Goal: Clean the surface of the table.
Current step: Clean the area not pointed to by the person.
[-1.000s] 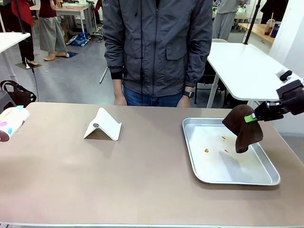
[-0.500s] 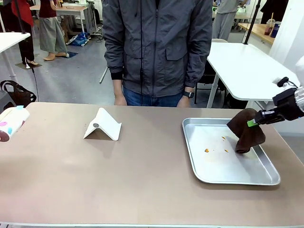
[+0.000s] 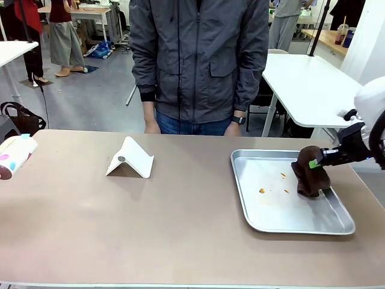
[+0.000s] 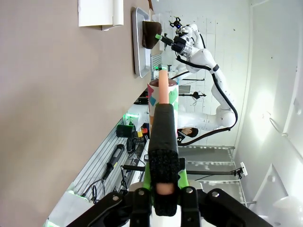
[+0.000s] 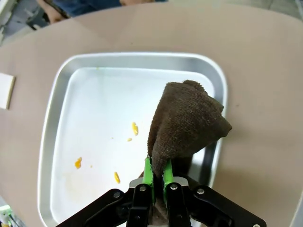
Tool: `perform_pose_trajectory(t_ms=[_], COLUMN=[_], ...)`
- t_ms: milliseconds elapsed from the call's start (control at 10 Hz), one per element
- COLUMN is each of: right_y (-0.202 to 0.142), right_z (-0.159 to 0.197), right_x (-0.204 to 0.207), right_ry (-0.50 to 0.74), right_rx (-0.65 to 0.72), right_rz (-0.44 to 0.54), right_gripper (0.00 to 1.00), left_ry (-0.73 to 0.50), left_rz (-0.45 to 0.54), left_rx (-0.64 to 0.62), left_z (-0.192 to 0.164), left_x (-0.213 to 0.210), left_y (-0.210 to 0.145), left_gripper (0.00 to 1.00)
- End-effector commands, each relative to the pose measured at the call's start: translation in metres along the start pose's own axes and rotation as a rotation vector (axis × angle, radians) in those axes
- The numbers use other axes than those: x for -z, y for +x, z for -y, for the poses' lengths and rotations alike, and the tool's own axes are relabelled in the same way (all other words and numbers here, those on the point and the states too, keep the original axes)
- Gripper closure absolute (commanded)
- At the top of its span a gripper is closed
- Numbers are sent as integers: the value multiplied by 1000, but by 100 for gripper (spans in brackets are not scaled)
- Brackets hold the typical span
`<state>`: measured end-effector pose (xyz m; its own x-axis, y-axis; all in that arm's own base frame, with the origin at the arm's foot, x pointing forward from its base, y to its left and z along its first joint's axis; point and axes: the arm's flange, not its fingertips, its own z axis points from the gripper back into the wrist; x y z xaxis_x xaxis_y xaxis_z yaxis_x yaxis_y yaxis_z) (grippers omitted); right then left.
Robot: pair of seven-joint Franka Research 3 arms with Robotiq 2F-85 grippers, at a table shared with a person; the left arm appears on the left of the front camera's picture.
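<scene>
Right tool [image 3: 314, 163] is pinched tight on a brown terry cloth [image 3: 311, 177], soft and bunched, drooping low into the shiny, round-cornered metal tray [image 3: 301, 227] beside 4 orange crumbs [image 5: 78, 163]. Looks like the wiping step; next, a press and wipe right there. Left tool [image 4: 163, 111] is clamped on a pink stick [image 4: 163, 80] carrying a patterned roll [image 3: 15, 156]. The matte taupe desk [image 3: 150, 229] lies smooth underneath.
</scene>
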<state>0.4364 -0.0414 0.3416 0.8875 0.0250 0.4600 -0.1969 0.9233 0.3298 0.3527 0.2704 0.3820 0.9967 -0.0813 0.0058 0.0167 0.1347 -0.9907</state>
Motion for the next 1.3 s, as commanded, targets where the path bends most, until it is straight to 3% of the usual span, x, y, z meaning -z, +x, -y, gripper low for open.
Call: perform_pose_trajectory(t_ms=[0, 600, 1200], right_y=[0, -20, -34], right_z=[-1, -30, -87], right_x=[28, 76, 99], right_ry=[49, 207, 314], right_rx=[15, 39, 54], right_rz=[14, -130, -182], right_gripper=[91, 91, 91], left_ry=[-15, -15, -15], left_rz=[2, 2, 2], left_rx=[11, 11, 11], left_z=[5, 5, 5], left_x=[-2, -2, -2], left_y=[-4, -4, -4], left_gripper=[78, 78, 78])
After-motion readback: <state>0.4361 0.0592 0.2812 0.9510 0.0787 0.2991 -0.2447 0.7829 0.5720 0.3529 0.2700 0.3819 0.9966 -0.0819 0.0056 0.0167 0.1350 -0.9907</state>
